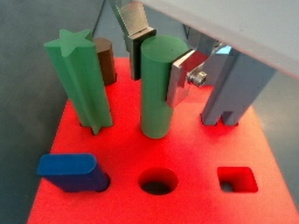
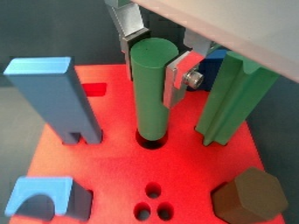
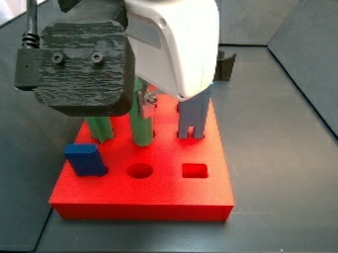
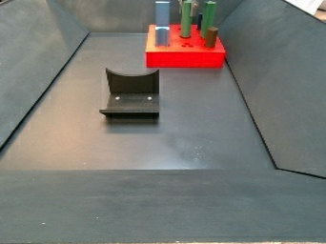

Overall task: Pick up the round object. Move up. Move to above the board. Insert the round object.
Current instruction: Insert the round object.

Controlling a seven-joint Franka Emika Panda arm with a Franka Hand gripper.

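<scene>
I judge this to be the last step, the insertion. The round object [image 1: 160, 83] stands upright with its foot just above a round hole of the board [image 1: 198, 206], and in both wrist views the gripper [image 2: 156, 59] sits astride its upper half, silver fingers [image 1: 186, 74] against either side. I read that as closed on the peg, not spread wide. In a side view the peg [image 3: 138, 121] hangs close over the red top just behind the open round hole [image 3: 140, 170].

It has not seated yet. Next I would lower it, confirm it has bottomed, part the fingers a little, then lift straight up; the star-topped post [image 1: 77, 79] and the blue block [image 1: 237, 87] stand close at roughly nine and three o'clock of the peg, so no sideways drift.

In the far side view the board [image 4: 185, 55] lies at twelve o'clock, the fixture [image 4: 132, 93] well apart toward the middle of the floor.

I see no brand, label or legible writing anywhere.
</scene>
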